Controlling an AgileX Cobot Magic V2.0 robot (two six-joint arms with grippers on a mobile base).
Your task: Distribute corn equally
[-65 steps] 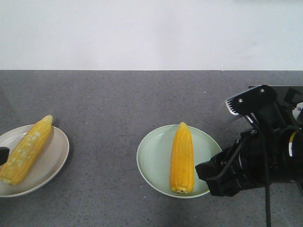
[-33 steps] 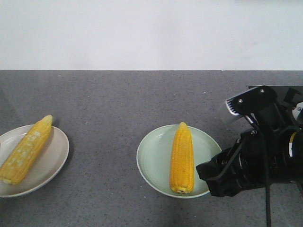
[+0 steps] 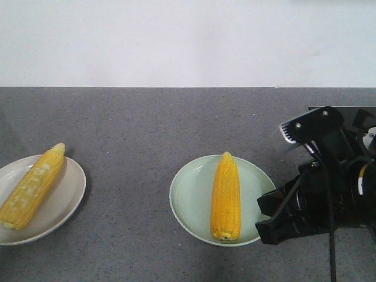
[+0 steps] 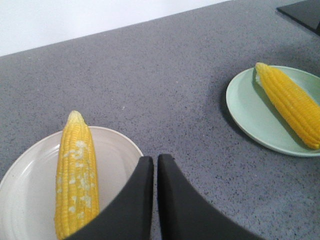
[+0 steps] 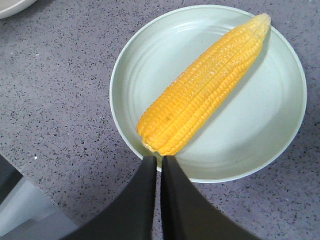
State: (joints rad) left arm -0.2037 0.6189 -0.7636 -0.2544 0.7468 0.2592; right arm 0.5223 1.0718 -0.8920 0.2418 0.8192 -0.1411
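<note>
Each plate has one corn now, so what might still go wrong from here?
The right gripper hangs shut just off the blunt end of the cob on the green plate. A careless move there might nudge the cob or tip the rim.

The left gripper, also shut, sits over the edge of the white plate beside the patchy cob. Dropping lower, it might bump the plate and roll that cob off.

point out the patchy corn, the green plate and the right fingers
patchy corn (image 4: 75,180), left wrist view, on its whitish mid-section
green plate (image 5: 260,125), right wrist view, on bare inner surface
right fingers (image 5: 172,200), right wrist view, on the right-hand finger
</note>
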